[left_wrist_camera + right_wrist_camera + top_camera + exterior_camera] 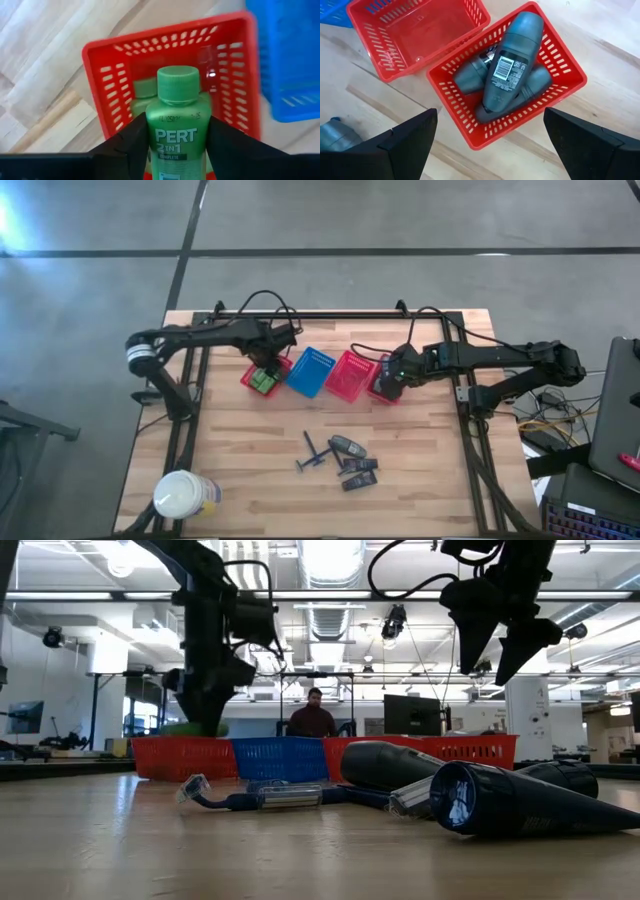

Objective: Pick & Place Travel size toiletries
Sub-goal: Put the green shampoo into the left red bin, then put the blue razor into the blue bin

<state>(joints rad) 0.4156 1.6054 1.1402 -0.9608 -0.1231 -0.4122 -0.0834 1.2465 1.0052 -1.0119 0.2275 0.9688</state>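
Observation:
My left gripper is letting go of a bright-green bottle in the leftmost red basket, where another green bottle lies. My right gripper hangs open over the rightmost red basket. That basket holds three dark grey oblong containers, piled on one another. On the bare wood toward the near edge lie a thin dark T-shaped stick, more grey containers and dark capped tubes. My left gripper is opening around the green bottle's labelled body, one finger on each side. The fingers point down across the bottle, which lies roughly level. The bottle is low down, in the red basket's opening.
A blue basket and an empty red basket stand between the two outer red ones. A large white round jar sits near the table's near left corner. A person sits beyond the far edge.

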